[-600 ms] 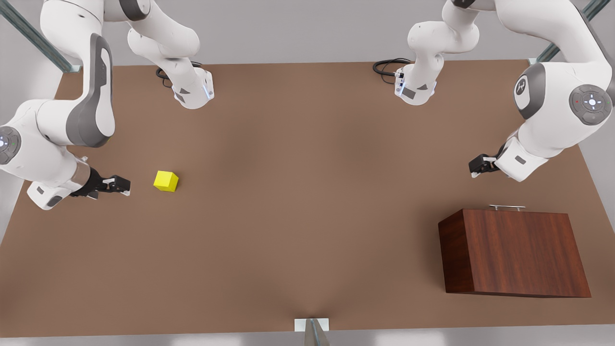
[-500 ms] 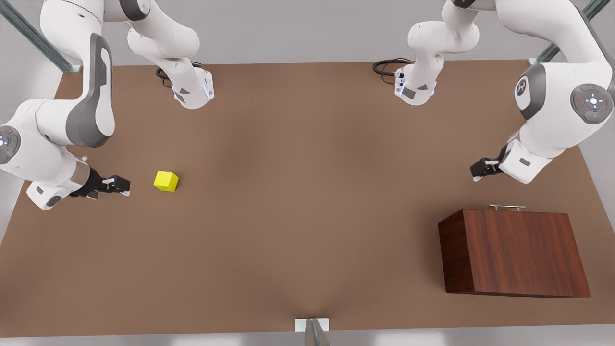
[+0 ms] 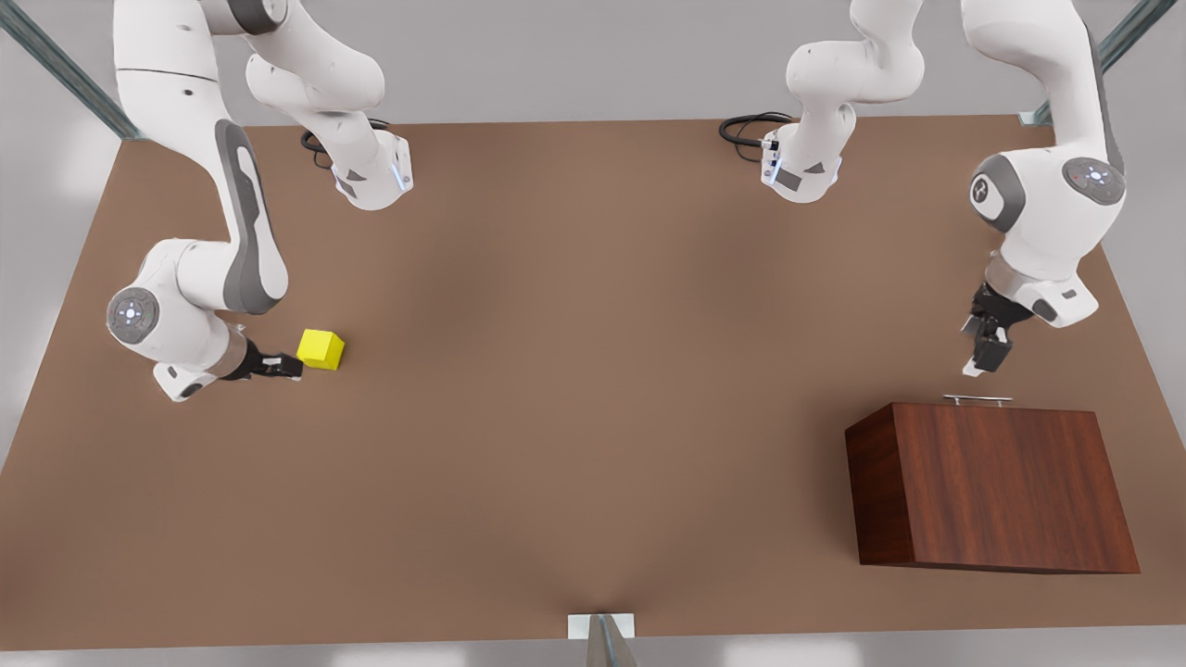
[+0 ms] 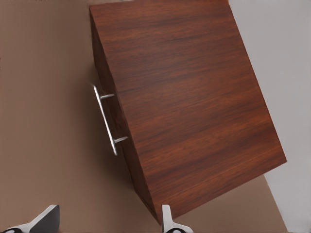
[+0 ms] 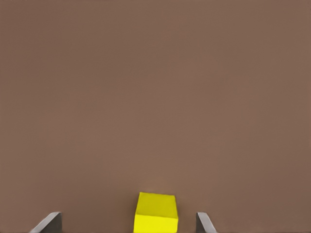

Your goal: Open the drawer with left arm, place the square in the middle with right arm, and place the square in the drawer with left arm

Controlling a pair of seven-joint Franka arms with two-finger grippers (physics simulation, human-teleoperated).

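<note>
beside the square (image 3: 321, 349), right gripper (image 3: 289, 368) spread; left gripper (image 3: 984, 357) above handle (image 3: 977, 399).

This is a robot test bench in a simulated lab, not a home. A plain matte brown tabletop (image 3: 593, 389) stands against bare grey walls, with slanted metal frame struts (image 3: 65, 69) at its corners. Two white jointed robot arms with grey joint covers (image 3: 232, 232) (image 3: 1042, 199) are bolted at its far edge, black cables (image 3: 746, 128) coiled by their bases. A lone dark reddish-brown wood-grain cabinet (image 3: 991, 486) sits like a prop.
</note>
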